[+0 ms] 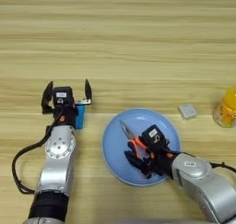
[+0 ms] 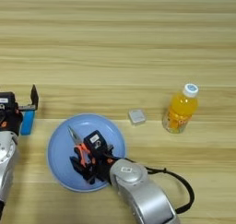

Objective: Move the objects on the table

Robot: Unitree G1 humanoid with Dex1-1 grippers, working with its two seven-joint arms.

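Pliers (image 1: 133,142) with orange-and-black handles lay inside the round light-blue plate (image 1: 113,142), their metal nose pointing toward the plate's far-left rim and their handles under the right gripper (image 1: 138,161). That gripper reached in over the plate's near side, and its black fingers sat around the handles; whether they were clamped on the tool or merely resting about it could not be told from either view. The small white square block (image 2: 137,116) sat on the bare desk (image 1: 120,43) just beyond the plate's far-right rim, apart from it and untouched, with a translucent orange-yellow bottle (image 2: 180,109) standing upright a little further to the right. On the other side, the left gripper (image 1: 67,94) was held over the desk left of the plate, its two fingers spread wide and grasping nothing; a small blue block (image 1: 80,117) lay just beside and partly under it, near the right-hand finger. As a judgement, the work looked to be partway along: the pliers were in the plate, either just set down there or about to be lifted out, and nothing in the views settled which. The white block had not yet been handled by either arm as far as its position suggested, and the plate itself rested flat on the desk, so at least those two pieces seemed left to be moved.
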